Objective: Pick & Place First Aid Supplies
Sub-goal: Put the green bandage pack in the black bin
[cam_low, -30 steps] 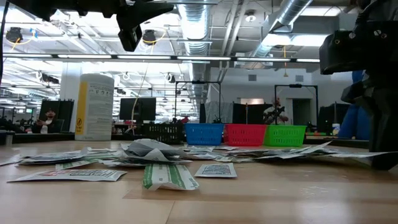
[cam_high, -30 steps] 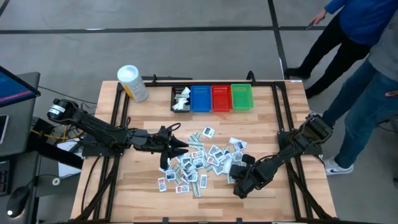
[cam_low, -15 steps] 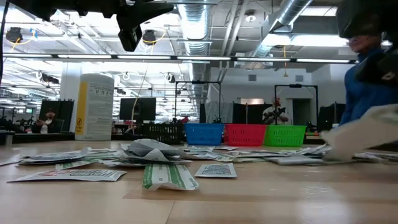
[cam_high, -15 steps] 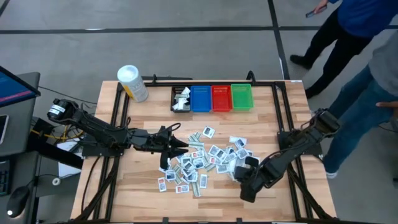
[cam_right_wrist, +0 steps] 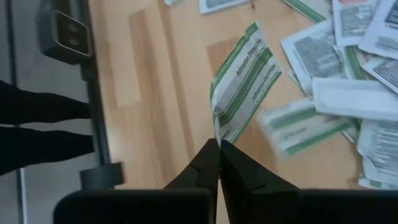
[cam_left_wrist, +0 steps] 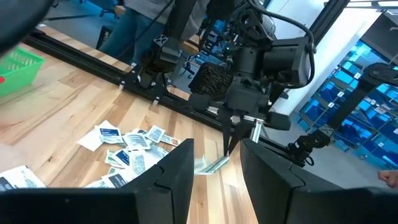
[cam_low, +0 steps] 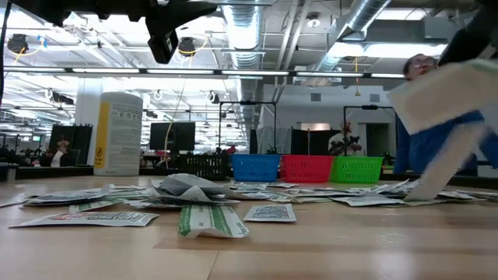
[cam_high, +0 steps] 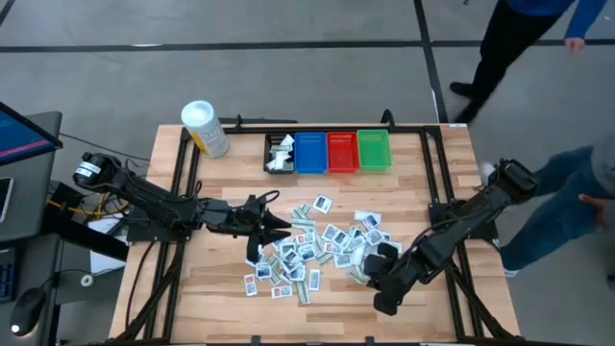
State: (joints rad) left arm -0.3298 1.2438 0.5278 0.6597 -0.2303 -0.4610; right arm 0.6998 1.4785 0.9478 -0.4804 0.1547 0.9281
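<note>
The first aid supplies (cam_high: 312,248) lie as a loose pile of small flat packets on the wooden table's middle. My right gripper (cam_right_wrist: 219,144) hangs above the pile's near right end, shut on one white packet with green stripes (cam_right_wrist: 244,84). In the left wrist view that packet (cam_left_wrist: 211,165) dangles under the right gripper (cam_left_wrist: 227,144). My left gripper (cam_high: 281,227) hovers level over the pile's left side, open with nothing between its fingers (cam_left_wrist: 180,177). My right gripper pinches the green-striped packet by one short end (cam_right_wrist: 217,132) between its two fingertips. The fingers slant down from above. The packet is lifted clear of the table and reaches out past the fingertips, slightly curled.
Four small bins stand in a row at the far edge: black (cam_high: 280,152) with a few packets inside, blue (cam_high: 310,151), red (cam_high: 342,151), green (cam_high: 374,149). A white tub (cam_high: 205,128) stands at the far left. People stand beside the table's right side (cam_high: 567,202).
My right gripper has risen from the table top at the pile's near right end and tipped less steeply, taking the green-striped packet up with it, clear of the other packets. The people on the right have moved.
</note>
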